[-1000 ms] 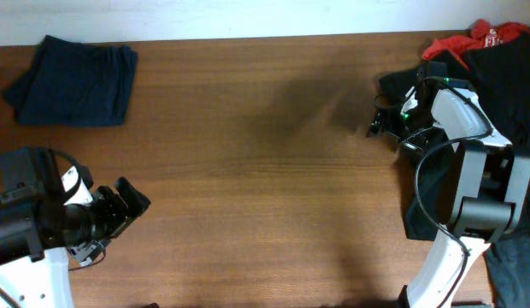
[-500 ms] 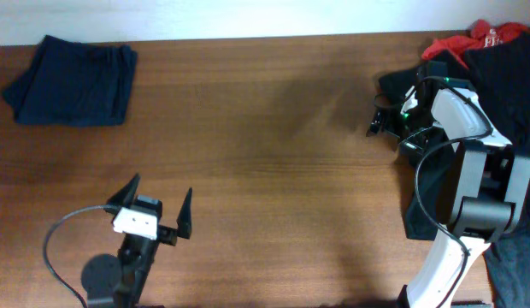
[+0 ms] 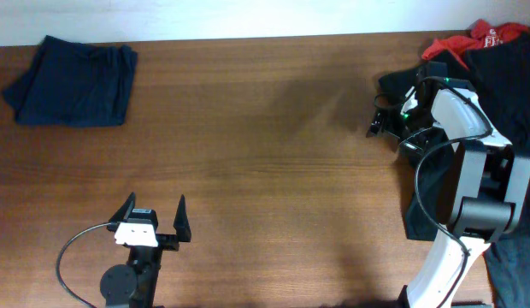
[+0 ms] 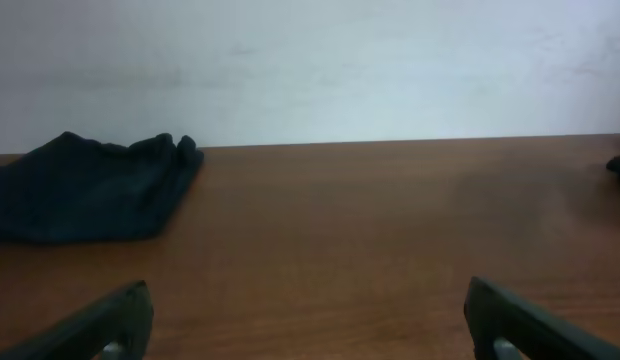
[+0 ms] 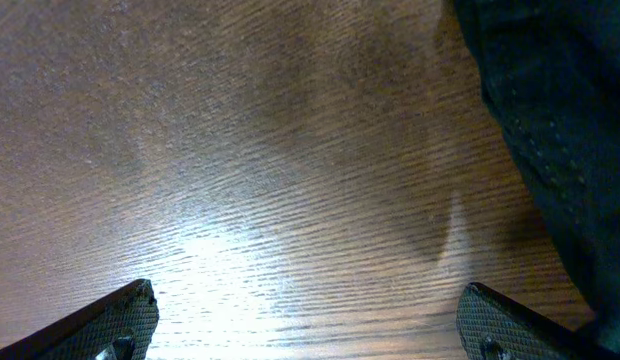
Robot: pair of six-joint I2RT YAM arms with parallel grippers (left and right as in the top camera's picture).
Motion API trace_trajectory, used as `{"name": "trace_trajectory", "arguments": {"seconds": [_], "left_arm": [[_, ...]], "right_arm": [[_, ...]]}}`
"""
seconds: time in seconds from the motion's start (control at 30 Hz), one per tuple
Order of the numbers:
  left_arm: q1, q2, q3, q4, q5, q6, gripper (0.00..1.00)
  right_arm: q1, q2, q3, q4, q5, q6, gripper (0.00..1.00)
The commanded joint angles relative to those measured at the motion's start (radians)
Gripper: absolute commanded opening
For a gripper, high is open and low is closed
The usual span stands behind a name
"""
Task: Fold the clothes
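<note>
Left gripper (image 3: 155,207) drawn back, spread empty, right gripper (image 3: 376,126) spread beside black cloth (image 5: 550,120), red garment (image 3: 483,36) overhead only

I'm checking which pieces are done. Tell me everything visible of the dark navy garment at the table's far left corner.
The dark navy fabric garment lies folded into a rough rectangle, soft and matte, with uneven edges and creases near its far edge. From the left wrist view it sits low, slightly bunched at its right end. It rests flat on the brown wooden table near the far left corner; only the tabletop touches it.
</note>
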Motion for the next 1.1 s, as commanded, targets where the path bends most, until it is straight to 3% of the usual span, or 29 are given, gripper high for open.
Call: {"name": "trace_trajectory", "arguments": {"seconds": [0.0, 0.43, 0.53, 0.6, 0.7, 0.8, 1.07], "left_arm": [[-0.003, -0.007, -0.006, -0.002, -0.01, -0.013, 0.99], [-0.003, -0.007, -0.006, -0.002, -0.011, -0.014, 0.99], [-0.003, -0.007, -0.006, -0.002, -0.01, -0.014, 0.99], [-0.003, -0.007, -0.006, -0.002, -0.011, -0.013, 0.99], [-0.003, -0.007, -0.006, -0.002, -0.011, -0.013, 0.99], [-0.003, -0.007, -0.006, -0.002, -0.011, -0.014, 0.99], [-0.003, -0.007, -0.006, -0.002, -0.011, -0.014, 0.99]], "right_arm": [[0.003, -0.011, 0.011, 0.0, 0.005, 0.002, 0.99], [0.005, -0.069, 0.011, -0.01, 0.008, 0.002, 0.99], [0.008, -0.296, 0.006, -0.032, 0.01, -0.002, 0.99], [0.068, -0.511, -0.019, -0.029, 0.164, -0.002, 0.99], [0.186, -0.691, -0.071, 0.018, 0.331, -0.003, 0.99], [0.268, -0.903, -0.261, 0.191, 0.42, -0.002, 0.98], [0.265, -1.592, -1.17, 0.771, 0.421, -0.002, 0.99]]}}
